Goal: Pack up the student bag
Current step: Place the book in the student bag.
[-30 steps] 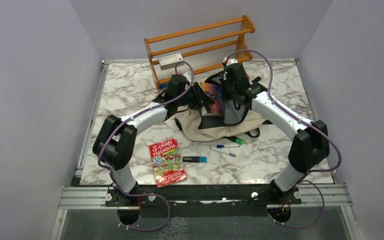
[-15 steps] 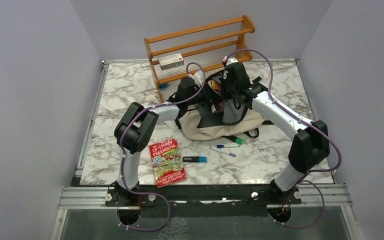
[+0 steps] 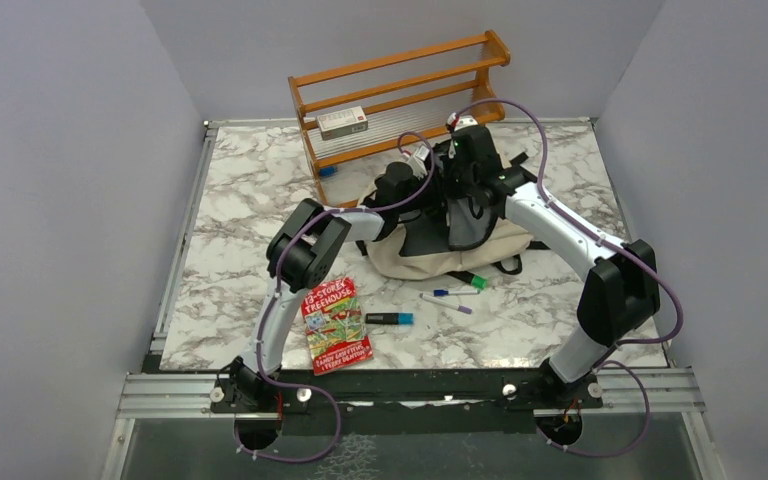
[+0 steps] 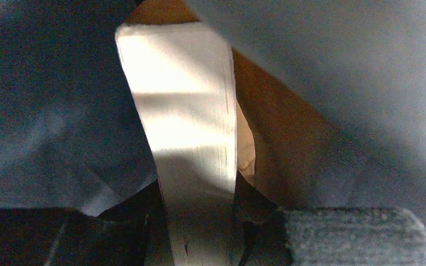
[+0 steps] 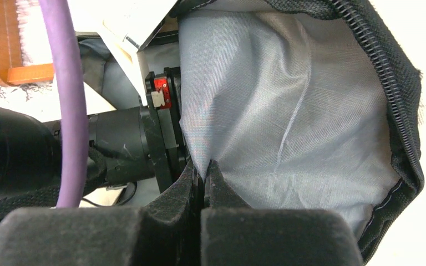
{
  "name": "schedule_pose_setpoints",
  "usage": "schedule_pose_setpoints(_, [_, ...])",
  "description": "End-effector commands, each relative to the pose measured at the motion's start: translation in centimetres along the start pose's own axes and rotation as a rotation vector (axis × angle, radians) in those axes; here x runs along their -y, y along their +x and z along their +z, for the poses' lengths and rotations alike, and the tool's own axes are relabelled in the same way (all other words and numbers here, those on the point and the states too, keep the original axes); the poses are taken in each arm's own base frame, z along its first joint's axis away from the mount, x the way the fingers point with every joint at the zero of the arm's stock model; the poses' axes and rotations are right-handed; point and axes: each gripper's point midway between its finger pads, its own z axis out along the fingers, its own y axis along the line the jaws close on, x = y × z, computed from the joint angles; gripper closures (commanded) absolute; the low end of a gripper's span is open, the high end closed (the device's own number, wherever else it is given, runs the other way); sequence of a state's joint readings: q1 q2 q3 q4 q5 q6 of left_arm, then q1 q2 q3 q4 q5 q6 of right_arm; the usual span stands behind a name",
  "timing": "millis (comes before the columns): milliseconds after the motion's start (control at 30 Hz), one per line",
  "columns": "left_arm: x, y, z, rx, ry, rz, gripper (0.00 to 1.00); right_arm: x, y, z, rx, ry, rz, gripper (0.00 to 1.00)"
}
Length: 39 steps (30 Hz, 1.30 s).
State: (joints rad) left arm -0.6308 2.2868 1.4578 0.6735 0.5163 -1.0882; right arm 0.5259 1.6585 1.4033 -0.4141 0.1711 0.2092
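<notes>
The student bag (image 3: 415,262), beige with a black zipper edge, lies at the middle back of the table with its mouth held up. My right gripper (image 5: 204,169) is shut on a fold of its grey lining (image 5: 288,111), and in the top view it (image 3: 457,195) sits over the opening. My left gripper (image 4: 199,238) is inside the bag, shut on a book whose white page edge (image 4: 183,122) faces the camera, with grey lining (image 4: 338,66) on both sides. From above, the left fingers and the book are hidden in the bag.
On the table in front of the bag lie a red Treehouse book (image 3: 336,324), a blue-and-black highlighter (image 3: 389,319), a green marker (image 3: 472,280) and two pens (image 3: 452,297). A wooden rack (image 3: 400,90) with a white box (image 3: 342,122) stands behind.
My left arm has swung right and forward, carrying the colourful book into the bag's mouth, where it no longer shows from above. The right gripper has kept its hold and place.
</notes>
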Motion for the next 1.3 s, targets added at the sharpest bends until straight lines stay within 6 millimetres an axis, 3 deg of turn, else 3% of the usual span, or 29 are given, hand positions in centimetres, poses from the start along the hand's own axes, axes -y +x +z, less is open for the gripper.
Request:
schedule_pose_setpoints(0, [5.3,-2.0,1.2,0.061,0.194,0.075,0.97,-1.7,-2.9,-1.1,0.106,-0.069,0.034,0.99])
schedule_pose_setpoints(167, [3.4,-1.6,1.7,0.038,0.117,0.080,0.64,-1.3,-2.6,-1.0,0.103,-0.048,0.025,0.99])
schedule_pose_setpoints(500, [1.5,-0.8,0.9,-0.023,-0.012,0.117,0.30,-1.5,-2.1,-0.7,0.083,-0.062,0.014,0.99])
schedule_pose_setpoints(700, [0.1,-1.6,-0.3,-0.060,-0.164,0.161,0.02,-1.1,-1.6,-0.2,0.066,-0.049,0.006,0.99])
schedule_pose_setpoints(1000, [0.5,-4.6,-3.1,-0.022,-0.340,0.270,0.01,-1.1,-1.0,0.3,0.049,-0.057,0.010,0.99])
schedule_pose_setpoints(1267, [-0.5,-5.8,-6.5,-0.035,-0.463,0.272,0.01,-0.6,-0.6,0.3,0.042,-0.045,0.010,0.99])
